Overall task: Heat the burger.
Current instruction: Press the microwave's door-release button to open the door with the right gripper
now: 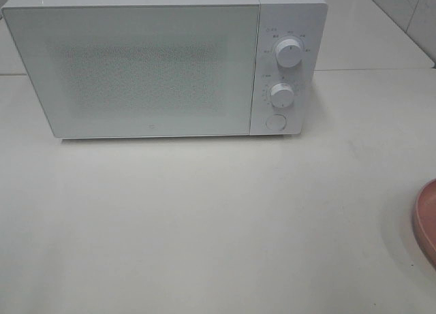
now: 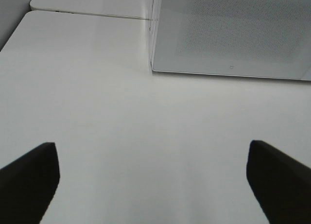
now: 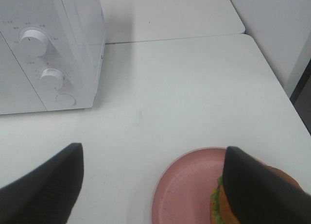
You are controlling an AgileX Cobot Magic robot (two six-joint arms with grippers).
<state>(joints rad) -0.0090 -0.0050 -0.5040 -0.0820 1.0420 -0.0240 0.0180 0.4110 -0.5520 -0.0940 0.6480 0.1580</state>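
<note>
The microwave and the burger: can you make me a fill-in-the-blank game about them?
1. The microwave door is ____.
2. The burger sits on a ____ plate.
3. The microwave has ____ turning knobs above a round button.
4. The left claw and the right claw are both ____, holding nothing.

Missing words: closed; pink; two; open.

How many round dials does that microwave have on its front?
2. Both are on the right side of the microwave: the upper dial above the lower dial. Below them is a round button.
</note>
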